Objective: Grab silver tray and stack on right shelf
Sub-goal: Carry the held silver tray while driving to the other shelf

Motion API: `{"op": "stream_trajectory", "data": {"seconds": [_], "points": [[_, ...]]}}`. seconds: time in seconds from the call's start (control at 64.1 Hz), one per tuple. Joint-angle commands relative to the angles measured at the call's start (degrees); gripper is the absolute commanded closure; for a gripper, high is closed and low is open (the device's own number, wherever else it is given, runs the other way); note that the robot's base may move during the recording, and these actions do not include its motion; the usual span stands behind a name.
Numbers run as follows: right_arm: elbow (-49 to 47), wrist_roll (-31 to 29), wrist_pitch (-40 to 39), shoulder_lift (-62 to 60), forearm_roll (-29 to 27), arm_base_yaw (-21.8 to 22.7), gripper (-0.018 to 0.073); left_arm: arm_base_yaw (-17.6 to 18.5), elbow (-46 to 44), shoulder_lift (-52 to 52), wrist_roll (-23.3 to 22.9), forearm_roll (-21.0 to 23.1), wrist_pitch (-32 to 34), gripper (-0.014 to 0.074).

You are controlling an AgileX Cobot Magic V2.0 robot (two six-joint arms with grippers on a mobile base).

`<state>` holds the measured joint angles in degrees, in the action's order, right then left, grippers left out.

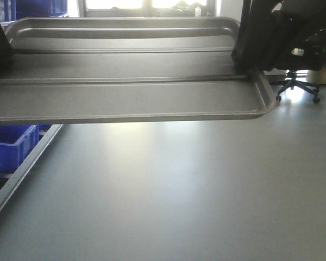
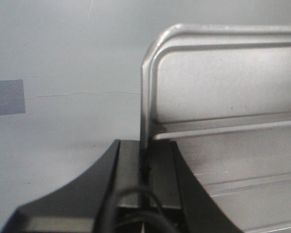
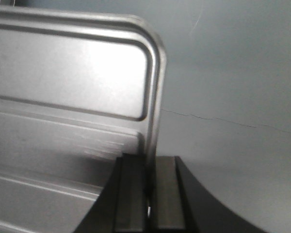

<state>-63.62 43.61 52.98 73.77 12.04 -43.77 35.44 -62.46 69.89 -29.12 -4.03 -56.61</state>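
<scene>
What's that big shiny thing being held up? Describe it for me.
Look above the wide pale grey floor and the blue plastic bins. Hanging there, pinched at each end by the left gripper and right gripper, is the shiny rectangular metal tray. Only it has long raised ridges and rounded corners.

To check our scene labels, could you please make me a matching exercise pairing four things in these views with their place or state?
Things:
1. silver tray
2. left gripper
3. blue bins
4. office chair

Place or state:
A. far right background
B. low at the left edge
C. held aloft at both ends
D. shut on the tray's rim

Pairs: 1-C, 2-D, 3-B, 4-A
</scene>
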Motion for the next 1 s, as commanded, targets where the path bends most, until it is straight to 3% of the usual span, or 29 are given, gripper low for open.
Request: {"op": "stream_trajectory", "data": {"seconds": [0.0,0.983], "points": [[-1.4,-1.0,-0.1,-1.8,3.2,0.3,0.0503,0.0,-1.8,-1.4,0.2,-3.0,0.0,0.0691],[-1.4,-1.0,-0.1,-1.8,3.2,0.3,0.0503,0.0,-1.8,-1.4,0.2,-2.9,0.0,0.0691]]}}
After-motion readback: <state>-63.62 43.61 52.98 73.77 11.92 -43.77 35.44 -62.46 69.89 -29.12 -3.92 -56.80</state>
